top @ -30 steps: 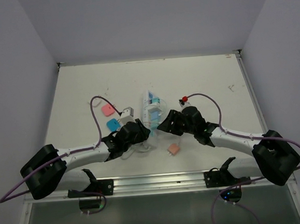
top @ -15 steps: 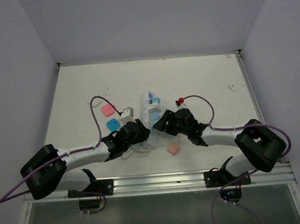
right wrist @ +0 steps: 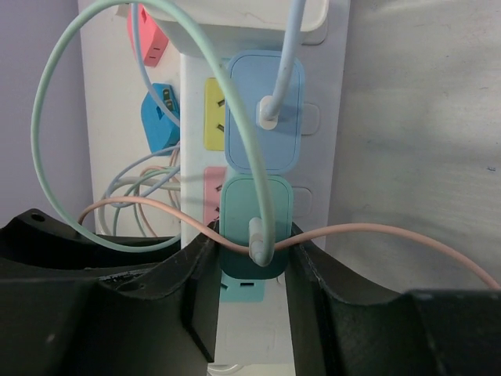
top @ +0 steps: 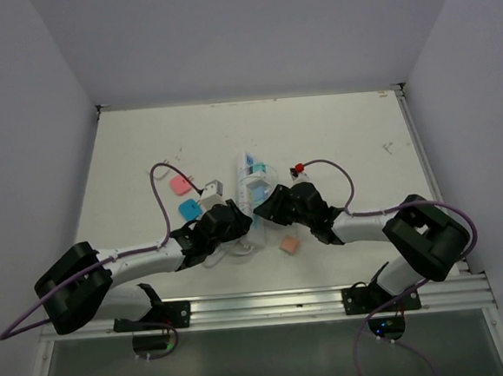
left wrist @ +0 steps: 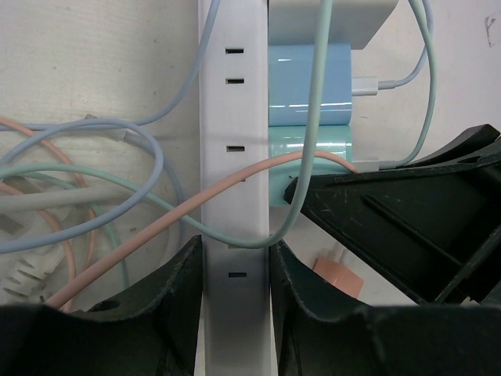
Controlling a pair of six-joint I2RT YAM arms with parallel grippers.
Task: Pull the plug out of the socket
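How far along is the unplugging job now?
Done: the left gripper clamps the socket. In hand: the right gripper, jaws closed around the green plug. Left: the pull itself; the green plug is seated in the socket, not yet out.

Pink cube [top: 180, 184] and blue cube [top: 188, 209] lie close together on the white counter [top: 334, 129], left side; peach cube [top: 289, 248] sits apart, nearer the front edge.
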